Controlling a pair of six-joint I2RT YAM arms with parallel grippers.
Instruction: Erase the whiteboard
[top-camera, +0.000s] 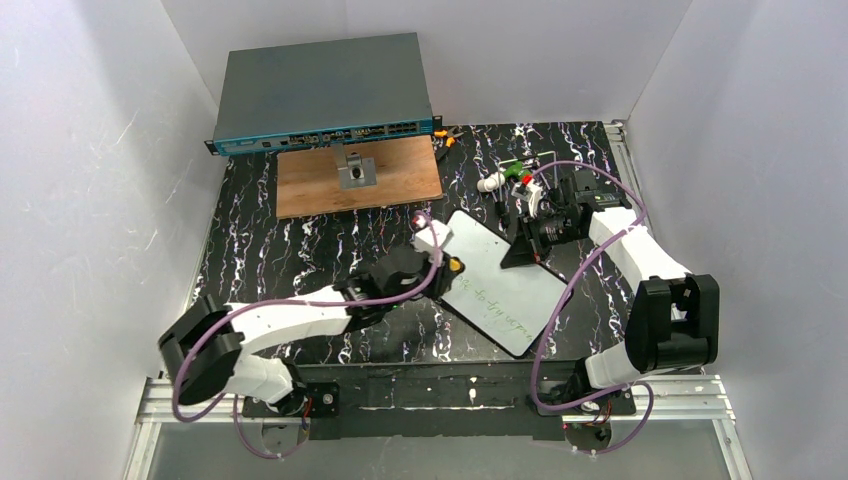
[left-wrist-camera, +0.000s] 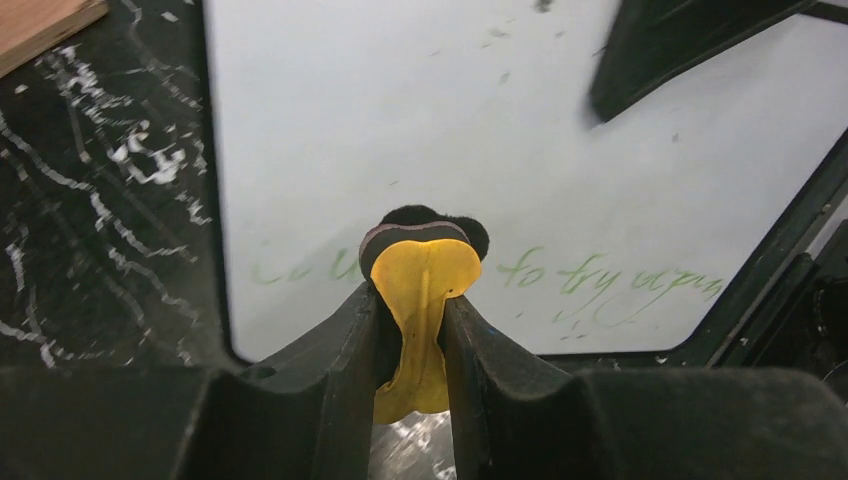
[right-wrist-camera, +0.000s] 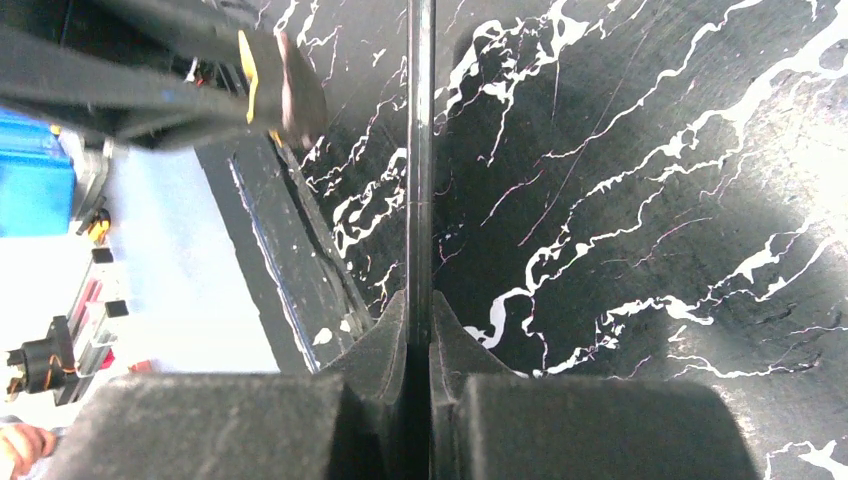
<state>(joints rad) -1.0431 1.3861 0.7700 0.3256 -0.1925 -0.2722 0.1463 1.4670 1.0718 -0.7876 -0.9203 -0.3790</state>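
Currently the whiteboard (top-camera: 503, 262) is held up diagonally above the black marbled table (top-camera: 300, 250), centre-right, between the two arms. One line of green handwriting (left-wrist-camera: 600, 275) is seen along its near long edge, and the rest of the surface is shown white with only a few specks. An eraser (left-wrist-camera: 425, 265), yellow-backed with a dark pad, is pinched by the left gripper (left-wrist-camera: 412, 305) and held right on that line. Writing left of the eraser looks fainter, and to the right it is fully legible. Erasing is judged partly done at most, with most of the line left to wipe. The right gripper (right-wrist-camera: 420, 325) is placed at the board's far edge, jaws pressed together on its thin dark rim (right-wrist-camera: 420, 150), seen edge-on. Further back, a wooden board (top-camera: 320, 185) and a network switch (top-camera: 320, 90) are noted.
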